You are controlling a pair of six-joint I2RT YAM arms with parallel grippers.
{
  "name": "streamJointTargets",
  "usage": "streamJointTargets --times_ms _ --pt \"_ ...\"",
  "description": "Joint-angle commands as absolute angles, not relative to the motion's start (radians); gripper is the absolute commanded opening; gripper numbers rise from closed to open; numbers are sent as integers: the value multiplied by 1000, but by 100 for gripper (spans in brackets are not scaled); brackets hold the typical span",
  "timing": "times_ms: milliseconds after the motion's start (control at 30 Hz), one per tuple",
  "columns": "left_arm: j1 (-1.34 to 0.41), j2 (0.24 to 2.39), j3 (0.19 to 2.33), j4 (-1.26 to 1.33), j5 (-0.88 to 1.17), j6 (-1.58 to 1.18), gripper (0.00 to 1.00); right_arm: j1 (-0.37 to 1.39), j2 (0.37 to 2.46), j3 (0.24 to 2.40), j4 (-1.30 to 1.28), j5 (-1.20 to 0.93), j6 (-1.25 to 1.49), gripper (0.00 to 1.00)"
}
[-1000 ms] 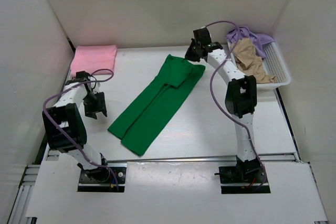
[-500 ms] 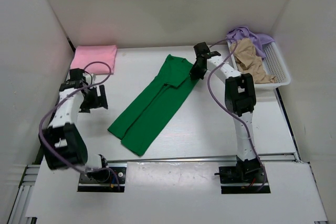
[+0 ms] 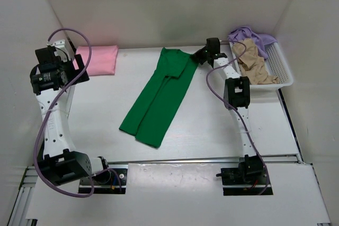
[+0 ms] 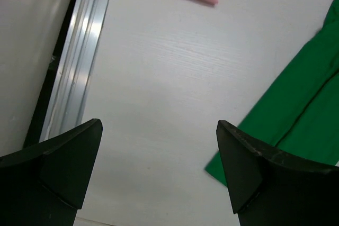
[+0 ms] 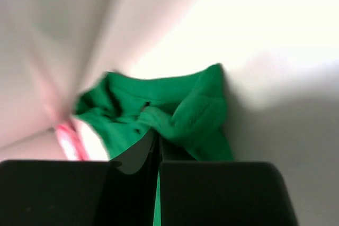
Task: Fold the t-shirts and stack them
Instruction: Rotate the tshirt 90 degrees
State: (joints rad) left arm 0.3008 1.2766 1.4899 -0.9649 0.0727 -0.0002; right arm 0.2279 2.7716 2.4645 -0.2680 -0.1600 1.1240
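Presently, the white counter (image 3: 212,125) carries a dark green t-shirt (image 3: 159,96), folded lengthwise into a long strip. It runs diagonally from the near centre to the far centre-right. A white mesh basket (image 3: 283,70) sits at the far right corner of the counter. It holds a tan t-shirt (image 3: 251,62), with a lavender t-shirt (image 3: 251,34) bunched at its far end and lying partly over the rim. A pink t-shirt (image 3: 98,59) lies folded flat at the far left corner, well apart from the green strip.

The right hand (image 3: 200,55) is at the far end of the dark green t-shirt, fingers pressed together and pinching a bunch of the green cloth. The right wrist view confirms the pinch. The left hand (image 4: 159,125) hangs raised over the left side of the counter, fingers spread wide and holding nothing.
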Motion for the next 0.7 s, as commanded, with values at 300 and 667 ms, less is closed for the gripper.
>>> streamJointTargets --times_ms 300,667 --pt "284 1160 1304 -1011 431 0 100 299 2088 1984 -341 -321 668 57" --pt "28 1117 821 -841 14 0 100 690 1664 1068 -365 -275 837 59"
